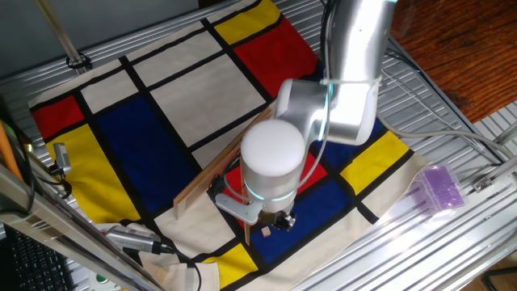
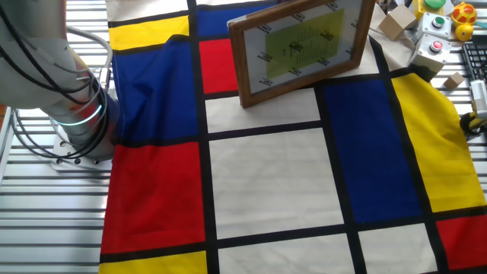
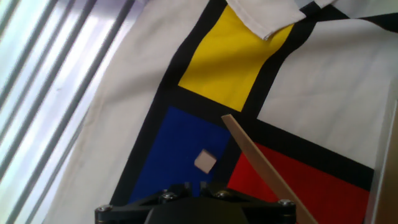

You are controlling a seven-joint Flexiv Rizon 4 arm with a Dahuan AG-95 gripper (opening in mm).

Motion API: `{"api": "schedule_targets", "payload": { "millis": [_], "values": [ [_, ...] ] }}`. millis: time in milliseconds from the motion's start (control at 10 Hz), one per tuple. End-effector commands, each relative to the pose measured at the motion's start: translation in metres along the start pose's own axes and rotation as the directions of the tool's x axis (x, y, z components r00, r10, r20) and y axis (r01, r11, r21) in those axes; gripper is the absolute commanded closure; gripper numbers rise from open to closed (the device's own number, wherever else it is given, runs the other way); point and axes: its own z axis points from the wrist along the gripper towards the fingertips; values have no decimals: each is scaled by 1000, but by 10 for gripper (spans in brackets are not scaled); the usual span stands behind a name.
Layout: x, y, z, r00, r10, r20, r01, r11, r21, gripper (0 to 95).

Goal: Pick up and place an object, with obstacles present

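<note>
Currently the gripper point(image 1: 279, 220) hovers near the cube point(image 3: 205, 161), not touching; finger opening cannot be determined.

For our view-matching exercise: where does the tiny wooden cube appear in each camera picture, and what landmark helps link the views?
One fixed view: tiny wooden cube sits low centre, just below the gripper, on blue cloth.
The other fixed view: not visible.
Hand view: cube lies lower centre on a blue patch, beside the narrow wooden slat.
Shared landmark: the colour-block cloth.
</note>
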Motion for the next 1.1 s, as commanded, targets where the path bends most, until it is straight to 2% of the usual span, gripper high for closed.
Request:
{"api": "schedule_targets", "payload": {
  "millis": [100,300,600,700,900,1100],
  "values": [
    [8,1,-28,1000,3,-5,-3,1000,-17,950],
    [16,-11,-59,1000,-17,-7,17,1000,-22,950],
    [20,-26,-94,999,-22,-35,20,999,-40,950],
    [21,-32,-111,998,-36,-45,34,998,-48,950],
    [20,-37,-131,997,-42,-64,39,998,-54,950],
    [19,-40,-142,994,-71,-81,68,997,-36,950]
  ]
}}
